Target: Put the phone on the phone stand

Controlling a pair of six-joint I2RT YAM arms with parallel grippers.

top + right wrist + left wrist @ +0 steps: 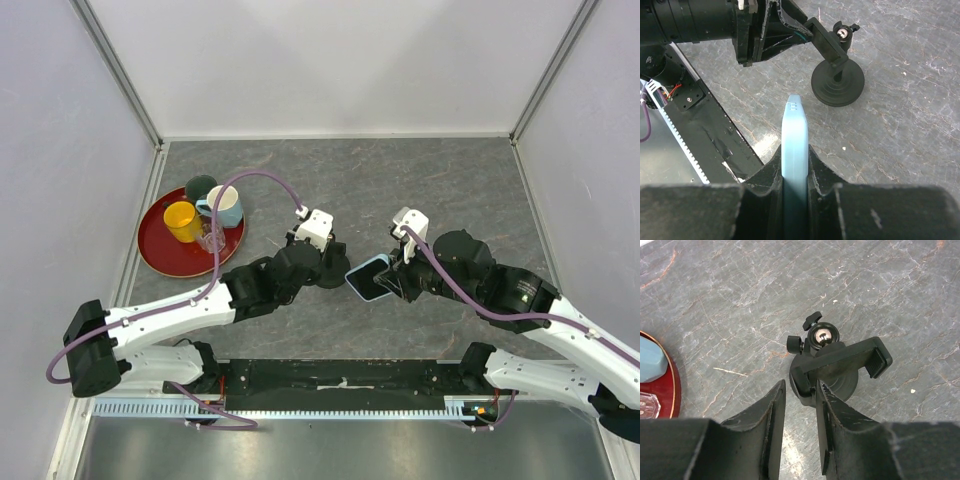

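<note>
From above, the grey veined stone-look tabletop [420, 180] lies matte and flat, boxed by pale walls at 9, 12 and 3 o'clock. A round glossy red tray [160, 255] sits at 9 o'clock, close to the left wall, carrying a yellow mug [182, 221], a dark green mug [200, 187], a pale blue mug [226, 206] and a small clear glass [211, 241]. At centre the left gripper [328, 260] meets the small black phone stand with a round disc base [330, 274]. Just beside it at 3 o'clock, the slim, round-cornered phone with a black screen and light blue case [368, 278] is pinched by the right gripper [392, 280]. Open table stretches toward 12 o'clock.

In the left wrist view, the scuffed black fingers [771, 412] of the left gripper [801, 389] close on the near end of the phone stand's [840, 365] ribbed clamp cradle; a shiny ball joint sits at 12 o'clock.

In the right wrist view, the phone [794, 122] stands edge-on, smooth and thin, clamped in the right gripper [795, 155]. The phone stand [837, 85] rests at 1 o'clock, apart from the phone, with the left gripper [802, 32] on its cradle. Bare table lies at 3 o'clock.
</note>
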